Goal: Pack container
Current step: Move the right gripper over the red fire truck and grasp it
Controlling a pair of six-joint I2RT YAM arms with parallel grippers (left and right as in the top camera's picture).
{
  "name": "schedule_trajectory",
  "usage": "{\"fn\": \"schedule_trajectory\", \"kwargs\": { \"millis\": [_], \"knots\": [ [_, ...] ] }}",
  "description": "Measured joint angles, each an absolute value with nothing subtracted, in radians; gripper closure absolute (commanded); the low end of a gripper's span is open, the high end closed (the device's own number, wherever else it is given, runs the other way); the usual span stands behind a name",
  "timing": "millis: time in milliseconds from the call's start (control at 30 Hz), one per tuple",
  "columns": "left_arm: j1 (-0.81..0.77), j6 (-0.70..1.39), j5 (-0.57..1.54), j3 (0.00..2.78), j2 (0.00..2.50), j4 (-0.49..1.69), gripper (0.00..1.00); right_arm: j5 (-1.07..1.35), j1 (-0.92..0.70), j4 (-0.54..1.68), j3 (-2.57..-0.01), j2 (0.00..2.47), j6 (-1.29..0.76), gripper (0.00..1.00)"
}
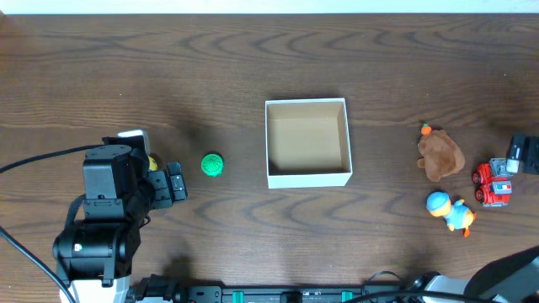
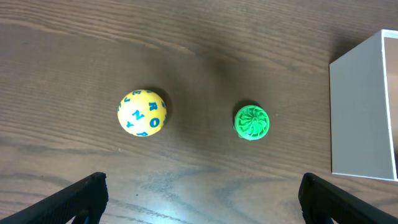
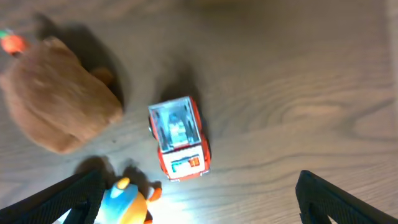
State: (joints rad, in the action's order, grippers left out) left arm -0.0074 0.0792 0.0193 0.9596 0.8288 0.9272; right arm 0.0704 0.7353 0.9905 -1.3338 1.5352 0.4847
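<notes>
Container (image 1: 307, 178) mid-table | green ball (image 1: 212, 165) left, apart | red truck (image 1: 493, 185) near right edge

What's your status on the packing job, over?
Left gripper open, empty, over yellow ball and green ball. Right gripper open, empty, over red truck. Container empty. No obstruction seen.

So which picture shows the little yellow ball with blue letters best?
The left wrist view: the yellow ball with blue letters lies whole and uncovered on the brown wooden table. Overhead, only a yellow sliver peeks out beside the black left arm. The right wrist view doesn't show it at all.
</notes>
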Motion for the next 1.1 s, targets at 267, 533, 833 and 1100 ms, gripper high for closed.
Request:
{"fn": "schedule_trajectory", "kwargs": {
  "millis": [267,533,833,1100],
  "knots": [
    [-0.007,0.079,0.019,0.96,0.829,0.925,0.02,0.081,0.747,0.941,-1.25,1.645,0.496,0.01],
    [-0.007,0.079,0.019,0.96,0.829,0.924,0.02,0.083,0.747,0.838,-1.13,1.69,0.504,0.04],
    [-0.007,0.079,0.019,0.96,0.829,0.924,0.02,0.07,0.747,0.743,-1.045,1.691,0.504,0.06],
    [-0.007,0.079,0.019,0.96,0.829,0.924,0.02,0.06,0.747,0.686,-1.036,1.691,0.504,0.09]
  ]
}}
